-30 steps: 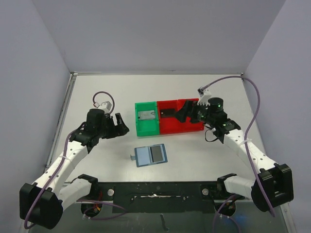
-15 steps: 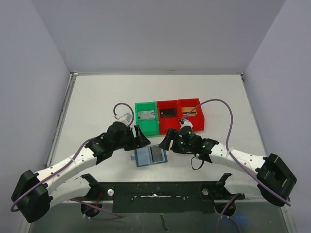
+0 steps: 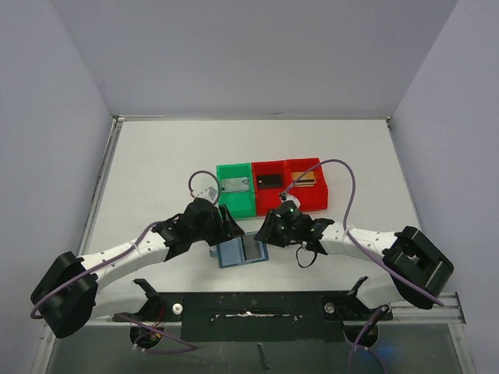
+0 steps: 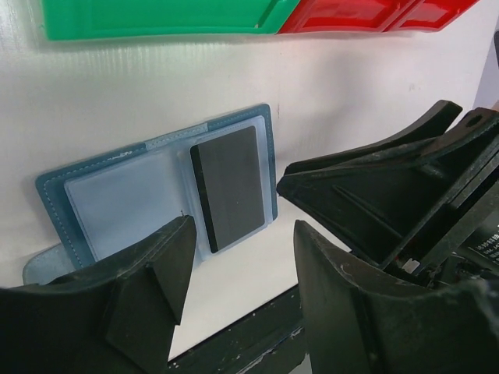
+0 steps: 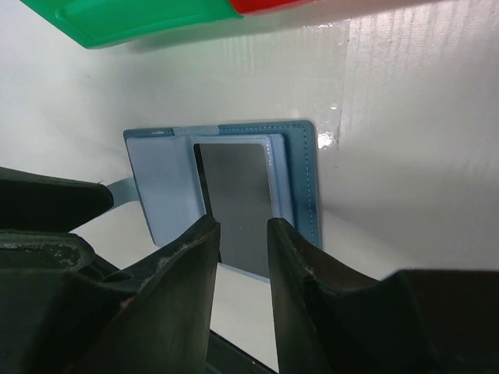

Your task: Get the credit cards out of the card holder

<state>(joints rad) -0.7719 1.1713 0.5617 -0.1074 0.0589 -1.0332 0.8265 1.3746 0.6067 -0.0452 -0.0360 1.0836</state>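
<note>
The blue card holder [image 3: 242, 252] lies open and flat on the white table near the front edge. A dark credit card [image 4: 230, 187] sits in its right pocket, and the left clear pocket [image 4: 117, 204] looks empty. My left gripper [image 3: 228, 228] hovers just behind the holder's left half, jaws apart with nothing between them [image 4: 242, 261]. My right gripper [image 3: 267, 228] hovers at the holder's right rear corner. Its jaws [image 5: 243, 234] stand a narrow gap apart over the dark card [image 5: 238, 195], holding nothing.
A green bin [image 3: 235, 201] and two red bins [image 3: 270, 201] [image 3: 306, 199] stand in a row just behind the grippers, each with a card lying in it. The table's black front rail [image 3: 249, 300] runs close below the holder. The two grippers are close together.
Both arms have swung in from the bins toward the front and now flank the card holder. Both sets of jaws have narrowed, the right one more.
</note>
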